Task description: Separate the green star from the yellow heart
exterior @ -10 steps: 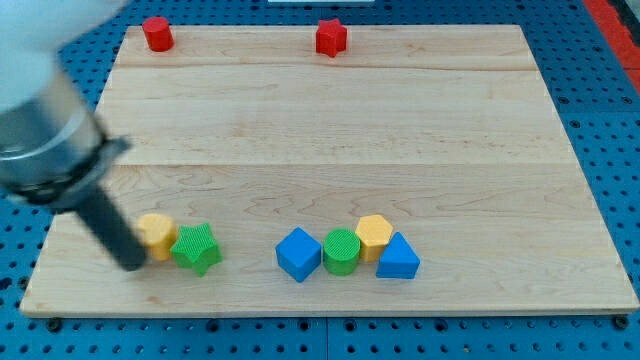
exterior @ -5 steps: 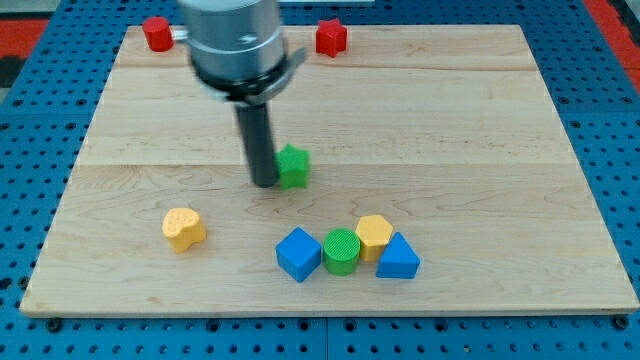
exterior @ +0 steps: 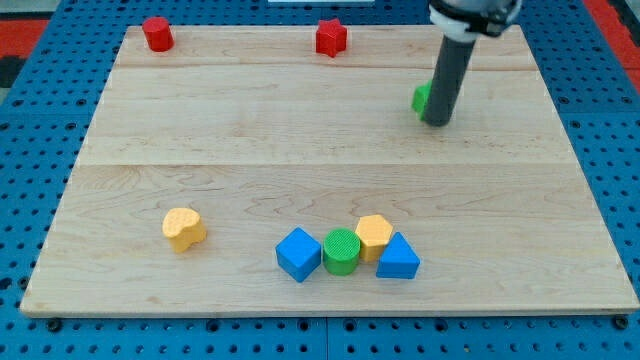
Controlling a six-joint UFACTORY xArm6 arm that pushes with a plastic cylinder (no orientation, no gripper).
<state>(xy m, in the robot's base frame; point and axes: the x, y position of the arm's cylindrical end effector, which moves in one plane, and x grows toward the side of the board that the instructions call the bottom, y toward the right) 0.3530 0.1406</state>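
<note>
The yellow heart (exterior: 184, 228) lies at the view's lower left of the wooden board (exterior: 250, 130). The green star (exterior: 422, 98) is at the view's upper right, mostly hidden behind my rod; only its left edge shows. My tip (exterior: 438, 122) rests on the board right against the star's lower right side. The star and the heart are far apart, nearly half the board's width between them.
A blue cube (exterior: 298, 255), green cylinder (exterior: 341, 251), yellow hexagonal block (exterior: 374, 236) and blue triangular block (exterior: 398, 258) cluster at the view's bottom centre. Two red blocks (exterior: 157, 33) (exterior: 331, 38) sit along the view's top edge.
My tip has swept from the board's lower left through the middle to the upper right, carrying the green star with it. The yellow heart shifted slightly right and stayed at lower left.
</note>
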